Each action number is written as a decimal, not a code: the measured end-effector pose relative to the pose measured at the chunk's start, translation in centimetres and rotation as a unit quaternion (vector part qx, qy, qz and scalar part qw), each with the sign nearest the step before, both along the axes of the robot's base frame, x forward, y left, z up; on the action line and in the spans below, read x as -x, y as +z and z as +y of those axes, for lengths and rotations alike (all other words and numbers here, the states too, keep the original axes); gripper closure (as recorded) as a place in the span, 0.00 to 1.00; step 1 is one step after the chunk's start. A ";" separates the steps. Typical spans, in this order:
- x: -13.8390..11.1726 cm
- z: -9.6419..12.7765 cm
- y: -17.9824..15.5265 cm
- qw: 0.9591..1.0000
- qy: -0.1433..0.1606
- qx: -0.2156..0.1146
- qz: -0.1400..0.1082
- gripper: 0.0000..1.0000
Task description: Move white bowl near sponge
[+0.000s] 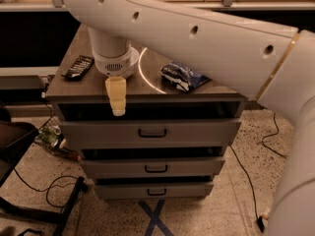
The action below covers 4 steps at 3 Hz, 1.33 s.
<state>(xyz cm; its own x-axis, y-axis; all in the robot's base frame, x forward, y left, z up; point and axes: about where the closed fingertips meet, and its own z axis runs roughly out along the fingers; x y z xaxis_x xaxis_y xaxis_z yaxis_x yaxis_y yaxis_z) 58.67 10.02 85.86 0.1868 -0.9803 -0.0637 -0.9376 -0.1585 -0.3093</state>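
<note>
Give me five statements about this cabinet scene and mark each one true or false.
1. The gripper shows at the front edge of the cabinet top, left of the blue snack bag. True.
2. The black wrapper lies to the right of the bag. False: it lies at the top's left side.
3. The cabinet has three drawers with dark handles. True.
4. The sponge sits in plain view beside the bag. False: no sponge shows; the arm hides part of the top.
5. A blue tape cross marks the floor. True.
</note>
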 end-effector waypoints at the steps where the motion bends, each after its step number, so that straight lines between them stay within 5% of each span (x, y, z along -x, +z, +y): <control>1: 0.0 1.2 -1.9 1.000 0.010 -0.002 0.020 0.31; 4: 0.1 1.6 -2.7 1.000 0.012 -0.004 0.027 1.00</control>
<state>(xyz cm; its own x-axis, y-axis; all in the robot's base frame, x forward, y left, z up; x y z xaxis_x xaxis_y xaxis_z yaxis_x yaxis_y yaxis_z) 58.60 11.66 83.19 0.2072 -0.9748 -0.0823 -0.9486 -0.1796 -0.2607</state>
